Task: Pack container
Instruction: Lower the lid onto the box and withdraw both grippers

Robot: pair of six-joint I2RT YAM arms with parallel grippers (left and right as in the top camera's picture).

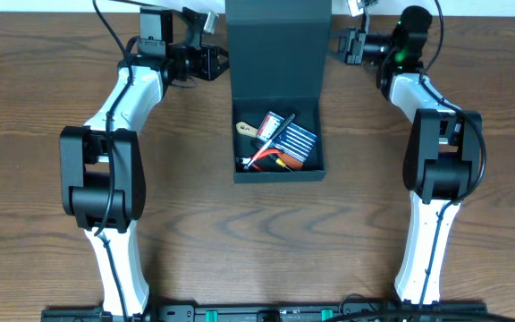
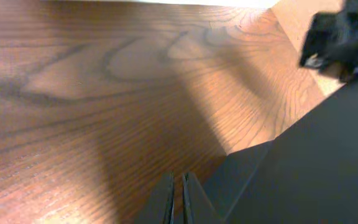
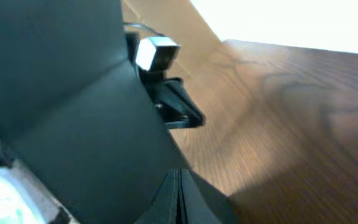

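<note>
Overhead, container: the container (image 1: 277, 174) sits at upper centre of the frame on the tabletop (image 1: 195, 241). It is open, with its lid (image 1: 278, 45) flipped back toward the top edge.
Overhead, contents: a striped pack (image 1: 297, 139) lies inside among red, white and orange pieces too small for me to name.
Overhead, left pincer: my left pincer (image 1: 222, 63) is at upper left, just beside the lid's left edge. I cannot tell from here whether it touches.
Overhead, right pincer: my right pincer (image 1: 336, 45) is at upper right, just beside the lid's right edge. Contact is again unclear.
Left wrist, state: my fingers (image 2: 165, 202) at bottom centre are pressed together — only a thin slit shows between them, with nothing in it.
Left wrist, surroundings: dark container panels fill the lower right, wood grain fills the left, and my other pincer shows blurred at upper right.
Right wrist, state: these fingers (image 3: 166, 199) at bottom centre are also pressed together, with nothing visible between them.
Right wrist, surroundings: the lid's dark face fills the left half of the frame. My left pincer peeks out past its edge at centre, and the tabletop lies to the right.
</note>
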